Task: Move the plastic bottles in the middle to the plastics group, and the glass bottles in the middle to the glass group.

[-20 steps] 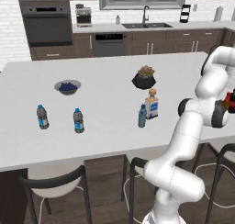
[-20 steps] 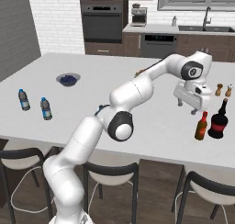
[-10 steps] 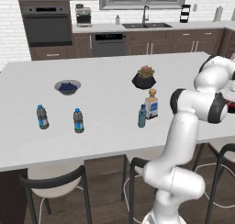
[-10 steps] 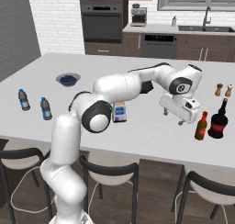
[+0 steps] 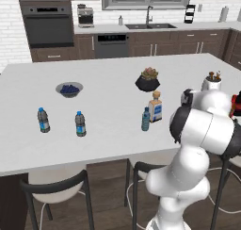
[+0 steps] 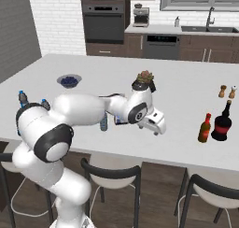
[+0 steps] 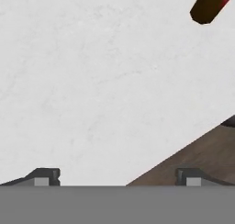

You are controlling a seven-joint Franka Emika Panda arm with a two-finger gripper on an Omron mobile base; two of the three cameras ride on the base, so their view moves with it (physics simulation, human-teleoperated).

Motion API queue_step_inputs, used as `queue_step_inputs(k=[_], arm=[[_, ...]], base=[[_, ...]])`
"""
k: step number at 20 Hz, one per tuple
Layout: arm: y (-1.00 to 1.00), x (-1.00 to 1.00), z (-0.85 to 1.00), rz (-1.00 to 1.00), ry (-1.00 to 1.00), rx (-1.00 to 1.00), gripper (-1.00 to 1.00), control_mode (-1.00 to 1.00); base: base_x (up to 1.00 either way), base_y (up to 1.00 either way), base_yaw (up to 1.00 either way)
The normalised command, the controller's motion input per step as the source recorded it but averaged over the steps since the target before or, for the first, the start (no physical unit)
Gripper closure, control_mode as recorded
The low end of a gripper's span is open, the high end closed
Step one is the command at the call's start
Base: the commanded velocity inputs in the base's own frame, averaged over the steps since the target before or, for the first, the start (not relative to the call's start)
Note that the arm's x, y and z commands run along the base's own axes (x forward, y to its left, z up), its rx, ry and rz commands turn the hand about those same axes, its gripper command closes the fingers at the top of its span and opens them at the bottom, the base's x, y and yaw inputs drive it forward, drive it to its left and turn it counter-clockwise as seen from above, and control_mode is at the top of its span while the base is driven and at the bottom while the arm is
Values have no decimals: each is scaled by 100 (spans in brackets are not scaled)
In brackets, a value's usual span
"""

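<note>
On the squarish bottle (image 5: 156,107), a white-and-blue label, writing unreadable.

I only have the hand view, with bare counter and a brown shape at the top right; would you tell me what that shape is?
Observer: It is the amber bottle, upright beside the dark bottle of the glass group.
Operator: Thank you. What is left in the middle?
Observer: The squarish clear bottle and the light-blue bottle, close together in front of the plant pot.
Operator: And where is the gripper?
Observer: The gripper hangs open and empty near the front edge of the counter, between those two and the glass group.
</note>
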Motion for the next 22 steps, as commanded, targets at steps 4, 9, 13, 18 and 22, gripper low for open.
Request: queue_step_inputs(k=[4, 9, 13, 18, 22], arm=[[96, 3, 46, 5, 16, -20, -100, -100], [86, 0, 52, 10, 19, -6, -100, -100], [83, 0, 28, 18, 9, 0, -100, -100], [62, -1, 13, 19, -8, 1, -100, -100], [41, 28, -5, 14, -40, 2, -100, -100]], base=[[0, 0, 0], [0, 0, 0], [0, 0, 0], [0, 0, 0], [0, 0, 0]])
